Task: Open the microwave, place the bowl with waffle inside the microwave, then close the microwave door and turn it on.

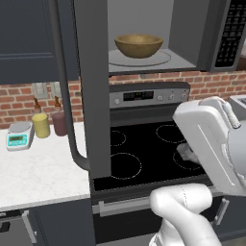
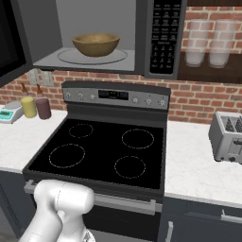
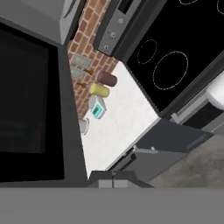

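A brown wooden bowl [image 1: 139, 45] sits inside the open microwave [image 2: 94, 35], centred on its round glass turntable [image 2: 92, 56]. The waffle is hidden below the bowl's rim. The microwave door [image 1: 92, 86] stands swung out to the left, edge-on in the left base view, its curved bar handle [image 1: 65, 96] hanging over the white bench [image 1: 38, 173]. The hand view looks at the door's black window [image 3: 24, 105] from close by. The end effector is closed and holds nothing. Below is a black stove [image 2: 104, 151]; a yellow cup [image 1: 41, 125], a maroon cup [image 1: 59, 123] and a small scale [image 1: 19, 135] stand on the bench to its left. The likely next step is closing the door. A push too near the hinge could slip off, or leave the door unlatched.
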